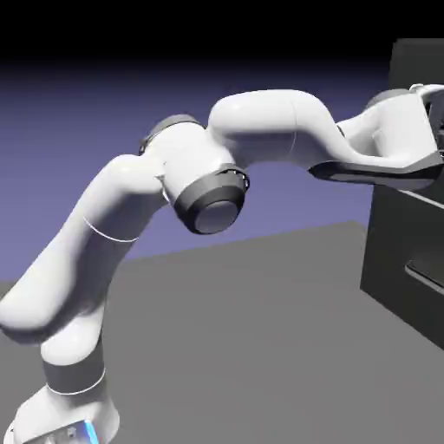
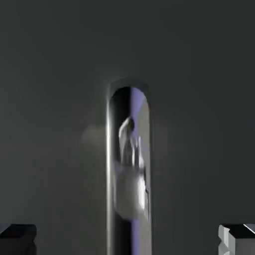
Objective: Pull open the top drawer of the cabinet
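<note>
Exterior view: white arm (image 1: 260, 130), its hand at the upper right edge; dark cabinet (image 1: 403, 260) along the right side. Hand view: top drawer (image 2: 55, 124) filling the frame; shiny bar handle (image 2: 128, 189), upright, lower centre; gripper (image 2: 127, 240) wide, one fingertip in each bottom corner, handle between, untouched.

Glossy white arm against a matt dark cabinet.
The arm's (image 1: 260, 126) shell looks like smooth plastic with soft highlights, its joint caps (image 1: 211, 204) a satin dark grey. The cabinet (image 1: 403, 251) is matt, charcoal and smooth. In the hand view, the bar handle (image 2: 128, 199) has a polished, mirror-like metal look, with reflections along it; the drawer front (image 2: 60, 124) around it is dull and even, bearing a faint smudge of sheen. The table (image 1: 251, 338) appears flat grey, matt and smooth.
</note>
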